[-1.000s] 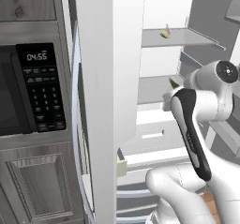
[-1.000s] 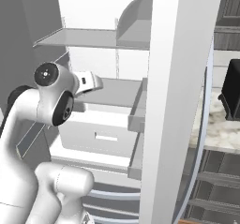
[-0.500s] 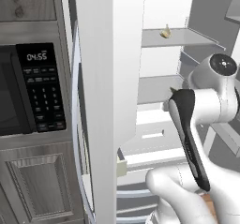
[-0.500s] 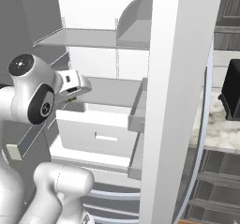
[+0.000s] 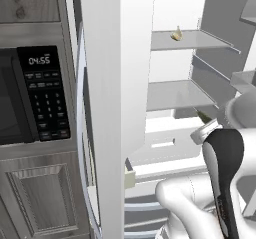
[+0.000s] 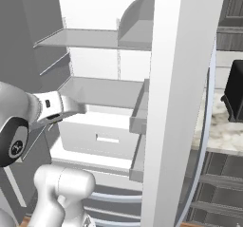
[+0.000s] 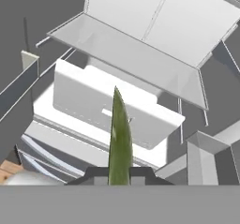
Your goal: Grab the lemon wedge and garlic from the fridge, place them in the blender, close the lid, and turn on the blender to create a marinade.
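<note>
The gripper (image 7: 120, 171), at bottom centre, is clamped on a green lemon wedge (image 7: 119, 138) before the open fridge (image 7: 140, 54), garlic (image 5: 176, 34) upper right on its shelf.

fridge (image 5: 115, 83) stood open. upper shelf (image 5: 187, 40) carried one small yellowish item (image 5: 176, 34) about midway back, kind not discernible. lower shelf (image 5: 177, 95) was bare. white drawer (image 6: 102, 136) sat beneath the lower shelf.
</note>
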### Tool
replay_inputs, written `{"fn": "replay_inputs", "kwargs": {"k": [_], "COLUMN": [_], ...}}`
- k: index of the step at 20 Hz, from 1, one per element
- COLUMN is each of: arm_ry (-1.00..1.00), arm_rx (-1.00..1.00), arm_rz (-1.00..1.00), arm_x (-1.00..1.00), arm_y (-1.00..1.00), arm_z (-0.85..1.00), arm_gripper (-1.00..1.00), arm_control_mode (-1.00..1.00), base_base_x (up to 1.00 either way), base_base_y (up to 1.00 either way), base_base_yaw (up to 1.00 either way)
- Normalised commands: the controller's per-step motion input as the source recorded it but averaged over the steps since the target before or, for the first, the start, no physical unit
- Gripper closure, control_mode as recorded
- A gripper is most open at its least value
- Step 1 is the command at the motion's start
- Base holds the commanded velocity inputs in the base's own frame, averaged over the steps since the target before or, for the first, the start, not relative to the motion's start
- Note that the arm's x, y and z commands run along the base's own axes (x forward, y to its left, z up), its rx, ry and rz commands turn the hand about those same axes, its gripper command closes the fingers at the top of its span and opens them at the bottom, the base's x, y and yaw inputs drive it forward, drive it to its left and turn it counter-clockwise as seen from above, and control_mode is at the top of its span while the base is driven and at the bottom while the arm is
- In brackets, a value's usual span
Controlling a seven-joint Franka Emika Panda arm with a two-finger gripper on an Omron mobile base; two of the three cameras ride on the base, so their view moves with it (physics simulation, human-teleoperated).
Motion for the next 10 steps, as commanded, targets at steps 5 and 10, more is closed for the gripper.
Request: {"fn": "replay_inputs", "kwargs": {"k": [5, 10], "arm_ry": [0.0, 0.0], "arm_rx": [0.01, 0.0], "arm_rz": [-0.01, 0.0], "arm_x": [0.2, 0.23], "arm_y": [-0.01, -0.05], "arm_z": [0.06, 0.0], "arm_gripper": [1.0, 1.0], "arm_control_mode": [-1.0, -1.0], "base_base_x": [0.0, 0.0], "base_base_y": [0.0, 0.0], "base_base_yaw": [0.0, 0.0]}}
